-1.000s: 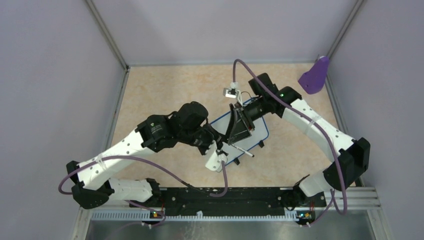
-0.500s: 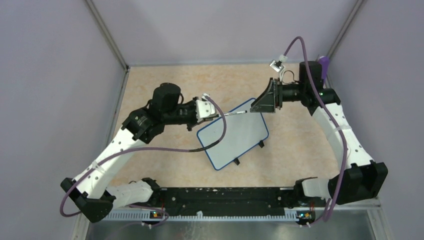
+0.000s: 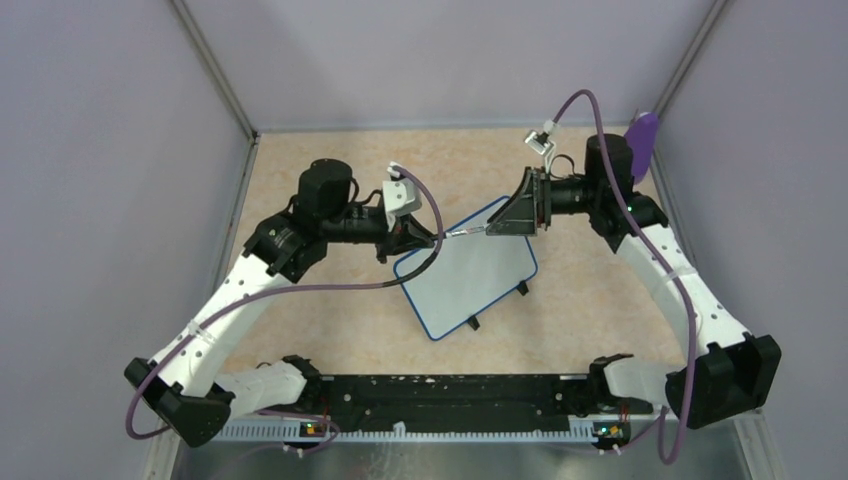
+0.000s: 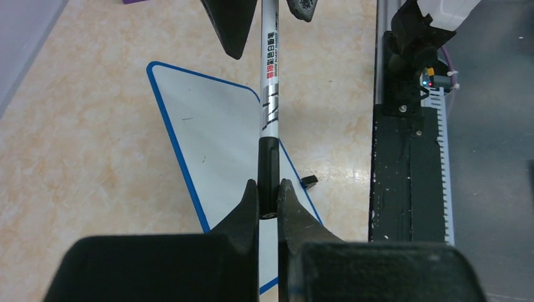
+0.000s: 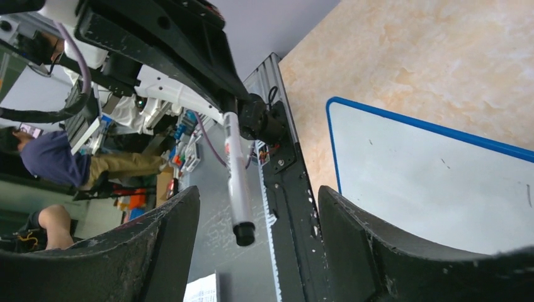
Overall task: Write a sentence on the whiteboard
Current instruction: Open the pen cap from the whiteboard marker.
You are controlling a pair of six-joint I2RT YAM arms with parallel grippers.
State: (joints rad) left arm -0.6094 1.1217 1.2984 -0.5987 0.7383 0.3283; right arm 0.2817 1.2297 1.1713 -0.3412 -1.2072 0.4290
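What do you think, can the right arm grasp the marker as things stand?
Probably yes: the right gripper is open with the free end of the marker between its fingers, while the left gripper holds the other end.

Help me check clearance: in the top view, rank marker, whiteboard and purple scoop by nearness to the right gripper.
1. Marker, between the right gripper's open fingers.
2. Whiteboard, just beneath, toward the bases.
3. Purple scoop, far right corner.

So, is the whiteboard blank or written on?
Blank. The whiteboard shows a bare white face with only tiny specks; no writing is visible in any view.
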